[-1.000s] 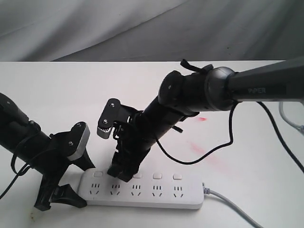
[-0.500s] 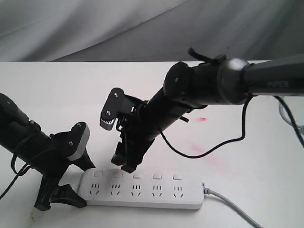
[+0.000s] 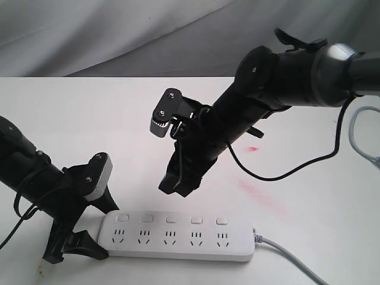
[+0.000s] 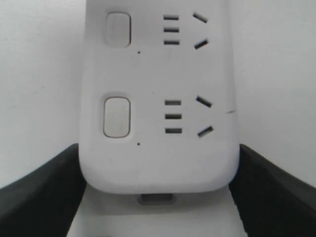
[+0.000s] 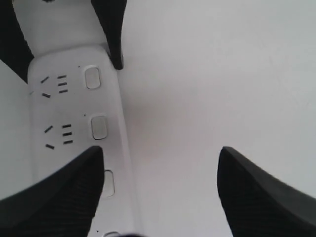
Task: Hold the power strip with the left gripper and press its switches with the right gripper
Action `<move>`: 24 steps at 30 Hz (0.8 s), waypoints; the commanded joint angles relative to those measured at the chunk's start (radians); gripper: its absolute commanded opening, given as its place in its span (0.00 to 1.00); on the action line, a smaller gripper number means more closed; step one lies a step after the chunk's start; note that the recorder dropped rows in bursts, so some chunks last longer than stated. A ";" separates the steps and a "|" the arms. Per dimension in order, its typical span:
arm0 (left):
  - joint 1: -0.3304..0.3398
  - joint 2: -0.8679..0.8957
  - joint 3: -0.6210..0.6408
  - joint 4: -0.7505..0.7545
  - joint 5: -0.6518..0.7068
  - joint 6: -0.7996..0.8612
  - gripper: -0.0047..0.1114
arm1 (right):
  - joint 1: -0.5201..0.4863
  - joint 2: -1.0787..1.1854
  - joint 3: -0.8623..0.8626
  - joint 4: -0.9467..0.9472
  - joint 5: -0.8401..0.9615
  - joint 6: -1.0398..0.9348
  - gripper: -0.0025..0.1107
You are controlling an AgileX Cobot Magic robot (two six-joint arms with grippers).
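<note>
Since a second ago the right tool (image 3: 178, 187) has lifted off the power strip (image 3: 178, 238) and now hangs above its switches (image 3: 171, 219). The strip lies flat on the surface (image 3: 309, 237).

Left wrist view: the left tool (image 4: 158, 197) is clamped on the strip's end.

Right wrist view: its fingers (image 5: 59, 192) stand apart, holding nothing.

Pressing seems in hand. Next, I think, the right tool must descend exactly onto one switch.

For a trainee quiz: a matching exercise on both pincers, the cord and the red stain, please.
1. slim black left pincer
2. bulky black right pincer
3. thin grey cord
4. red stain

A. open, touching nothing
B. on the white tabletop
C. gripping the end of the long white plastic power strip
D. leaving the strip's other end

Pairs: 1-C, 2-A, 3-D, 4-B.
</note>
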 commanded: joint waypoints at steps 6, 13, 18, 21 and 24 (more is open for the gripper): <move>-0.004 0.003 0.008 0.034 -0.047 -0.002 0.58 | 0.001 0.080 0.005 0.048 0.019 -0.006 0.55; -0.004 0.003 0.008 0.031 -0.047 -0.002 0.58 | 0.001 0.079 0.005 0.044 0.055 -0.006 0.55; -0.004 0.003 0.008 0.031 -0.047 -0.002 0.58 | 0.001 0.079 0.005 0.036 0.055 -0.006 0.55; -0.004 0.003 0.008 0.031 -0.047 -0.002 0.58 | 0.001 0.079 0.005 0.036 0.055 -0.006 0.55; -0.004 0.003 0.008 0.031 -0.047 -0.002 0.58 | 0.001 0.079 0.002 0.028 0.055 -0.006 0.55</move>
